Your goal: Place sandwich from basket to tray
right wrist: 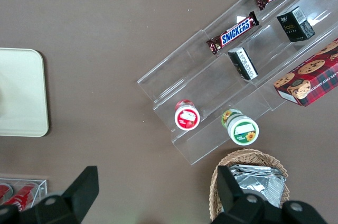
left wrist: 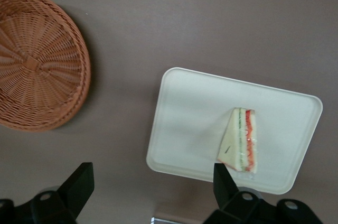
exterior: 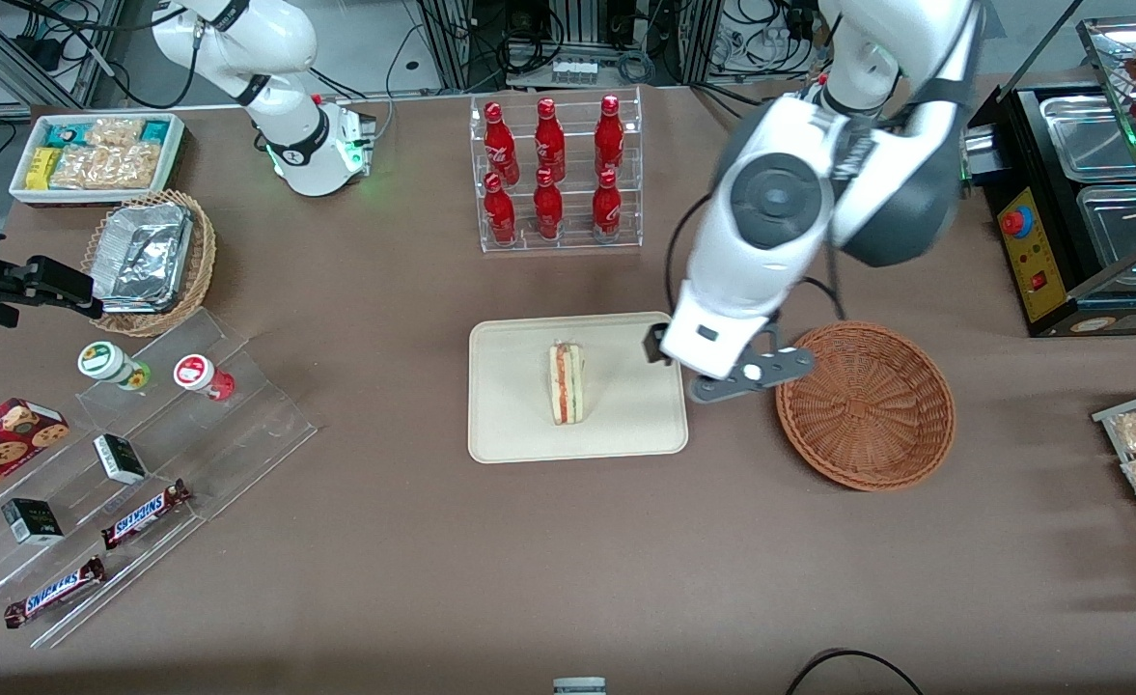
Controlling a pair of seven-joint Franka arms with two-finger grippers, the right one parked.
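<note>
The sandwich (exterior: 566,383) (left wrist: 241,140), a pale wedge with red and green layers on its edge, lies in the middle of the cream tray (exterior: 510,405) (left wrist: 185,118). Beside the tray, toward the working arm's end, sits the round reddish-brown basket (exterior: 865,405) (left wrist: 37,65), with nothing in it. My gripper (exterior: 683,352) (left wrist: 150,182) hangs above the table between tray and basket, over the tray's edge. It is open, and only bare table and the tray's rim show between its fingers (left wrist: 79,182).
A clear rack of red bottles (exterior: 553,174) stands farther from the front camera than the tray. A tan wicker basket with foil containers (exterior: 148,256), a stepped acrylic stand with snacks (exterior: 133,463) and a white snack box (exterior: 95,154) lie toward the parked arm's end. A black appliance (exterior: 1079,212) stands at the working arm's end.
</note>
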